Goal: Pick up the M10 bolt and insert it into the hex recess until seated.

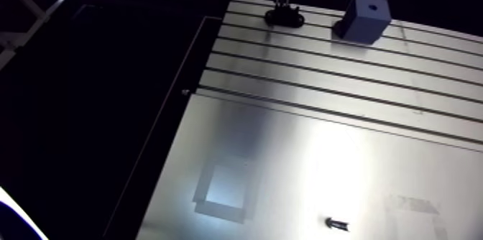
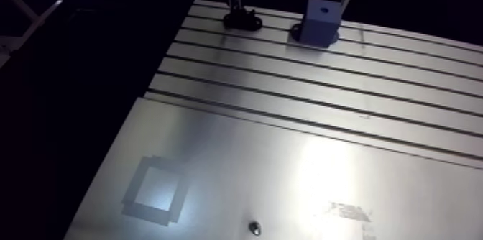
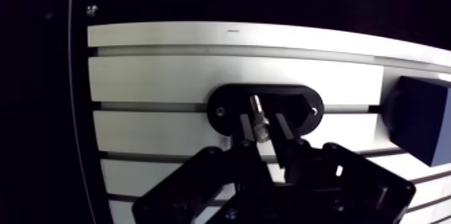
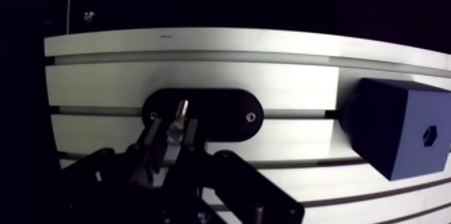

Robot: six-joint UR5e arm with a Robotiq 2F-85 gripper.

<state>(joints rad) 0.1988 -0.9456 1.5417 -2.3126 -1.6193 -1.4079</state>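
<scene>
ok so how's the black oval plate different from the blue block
The black oval plate is flat and low; the blue block stands tall and boxy. The plate lies under the claw, which is open around the bolt; the block sits aside. Both rest on the slotted table.

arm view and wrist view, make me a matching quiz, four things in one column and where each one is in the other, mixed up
Things:
1 bolt
2 black oval plate
3 blue block
4 loose fastener

Places:
a lying alone on the smooth sheet
b between the gripper's open fingers
c beside the oval plate
d under the bolt

Pairs: 1-b, 2-d, 3-c, 4-a
</scene>
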